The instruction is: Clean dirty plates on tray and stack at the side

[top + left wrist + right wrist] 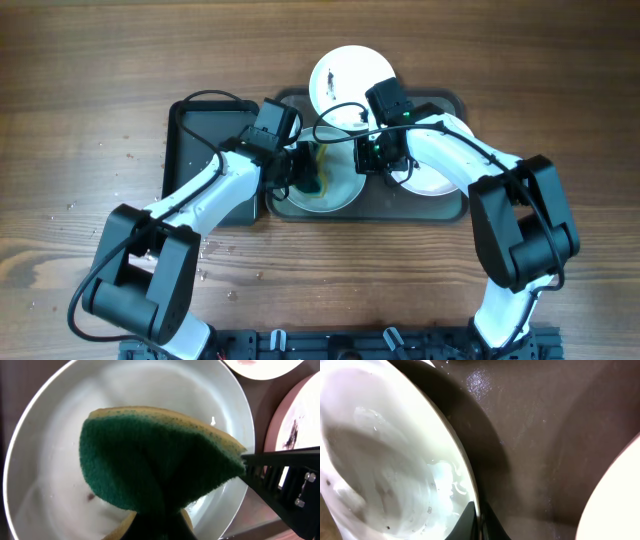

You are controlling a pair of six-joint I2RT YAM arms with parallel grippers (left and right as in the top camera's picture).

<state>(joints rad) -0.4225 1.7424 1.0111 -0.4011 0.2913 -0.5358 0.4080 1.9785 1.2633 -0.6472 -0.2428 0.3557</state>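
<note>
Scrubbing stage, first plate of three.

Left gripper (306, 172): clamped on a green-and-yellow sponge (150, 460), held over the plate (45, 435) lying at the 9 o'clock end of the tray (378, 205). The plate is filmed with soap and shows one small dark spot (91, 496).

Right gripper (479, 522): pinched on that plate's rim at its 3 o'clock edge.

Second plate (295, 415), 3 o'clock end: smudge untouched.

Third plate (345, 75), overhanging the 12 o'clock rim: faintly marked.

Nothing stacked aside yet; most work remains, by my reckoning.
</note>
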